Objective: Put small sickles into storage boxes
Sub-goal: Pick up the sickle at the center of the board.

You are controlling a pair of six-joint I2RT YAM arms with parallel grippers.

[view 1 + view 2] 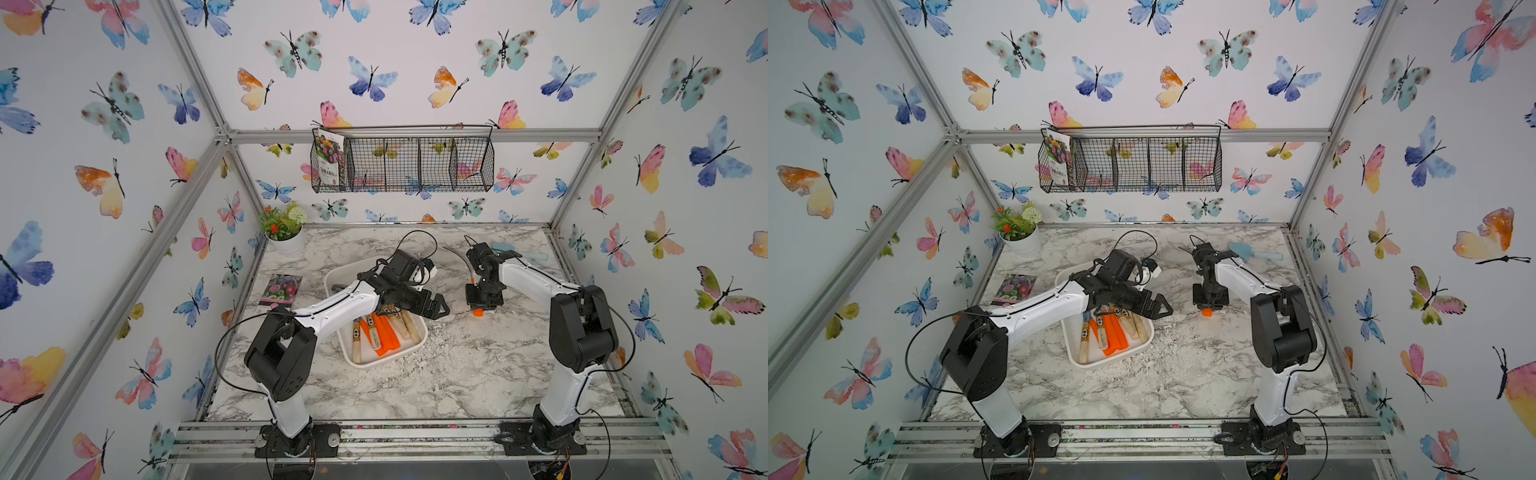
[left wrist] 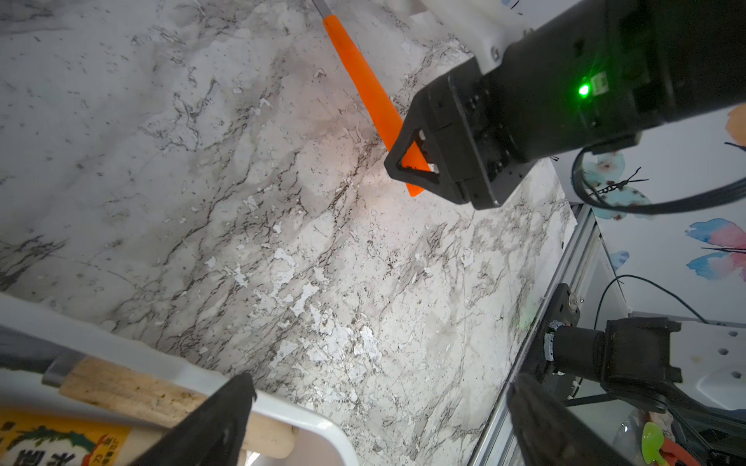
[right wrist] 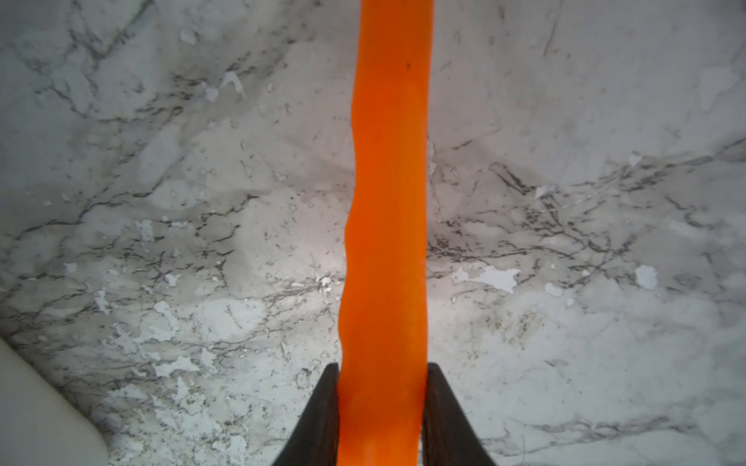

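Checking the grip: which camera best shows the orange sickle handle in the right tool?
Right wrist view: the handle fills the frame, pinched in the right tool. The left wrist view shows it side-on; both top views show only its end.

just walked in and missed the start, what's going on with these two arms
The right gripper is shut on the handle of an orange-handled sickle, over the table to the right of the white tray. The left gripper is open and empty, over the tray's right edge. The tray already holds several sickles, some orange-handled and some wood-handled.
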